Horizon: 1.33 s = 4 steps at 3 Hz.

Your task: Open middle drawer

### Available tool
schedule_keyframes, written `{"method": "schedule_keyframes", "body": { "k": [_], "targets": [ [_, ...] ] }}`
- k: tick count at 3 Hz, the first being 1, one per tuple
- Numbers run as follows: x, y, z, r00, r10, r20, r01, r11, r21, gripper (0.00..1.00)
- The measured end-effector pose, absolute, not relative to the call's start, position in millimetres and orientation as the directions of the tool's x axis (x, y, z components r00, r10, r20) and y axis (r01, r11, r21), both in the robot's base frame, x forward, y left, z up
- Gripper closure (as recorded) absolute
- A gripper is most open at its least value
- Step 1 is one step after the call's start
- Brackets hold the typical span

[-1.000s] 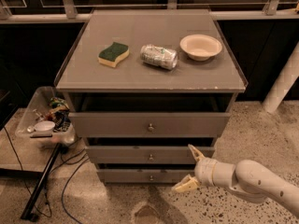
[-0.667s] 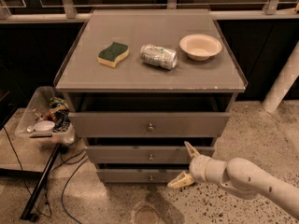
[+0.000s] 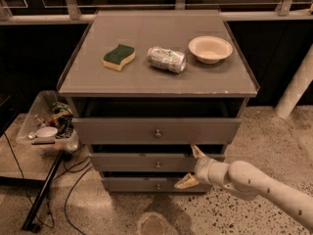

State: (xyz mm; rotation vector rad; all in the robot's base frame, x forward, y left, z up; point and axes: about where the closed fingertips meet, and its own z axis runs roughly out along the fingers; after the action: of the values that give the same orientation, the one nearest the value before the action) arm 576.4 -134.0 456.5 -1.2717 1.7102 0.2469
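Note:
The grey cabinet (image 3: 156, 84) has three drawers. The middle drawer (image 3: 127, 162) is a wide shallow grey front with a small round metal knob (image 3: 157, 165). My gripper (image 3: 191, 167) is at the right part of that front, to the right of the knob. Its fingers are open, one fingertip (image 3: 197, 152) at the drawer's upper edge and the other in front of the lowest drawer. My white arm (image 3: 264, 187) comes in from the lower right. The taller top drawer (image 3: 122, 130) stands out a little above it, and the lowest drawer (image 3: 127, 184) is below.
A green and yellow sponge (image 3: 119, 56), a crushed can (image 3: 167, 59) and a cream bowl (image 3: 210, 49) lie on the cabinet top. A clear bin of clutter (image 3: 46, 126) on a stand and cables (image 3: 73, 180) are at the left. A white post (image 3: 298, 82) stands at the right.
My gripper has moved left and slightly down, closer to the middle drawer's front. The drawers have not moved.

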Motion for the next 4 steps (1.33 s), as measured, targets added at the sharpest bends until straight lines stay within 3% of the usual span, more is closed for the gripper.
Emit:
{"method": "schedule_keyframes", "body": {
  "k": [2, 4],
  "targets": [
    [600, -161, 445, 0.095, -0.690, -0.718, -0.804, 0.372, -0.464, 0.00],
    [610, -192, 440, 0.120, -0.680, -0.723, -0.831, 0.330, -0.448, 0.00]
  ]
}}
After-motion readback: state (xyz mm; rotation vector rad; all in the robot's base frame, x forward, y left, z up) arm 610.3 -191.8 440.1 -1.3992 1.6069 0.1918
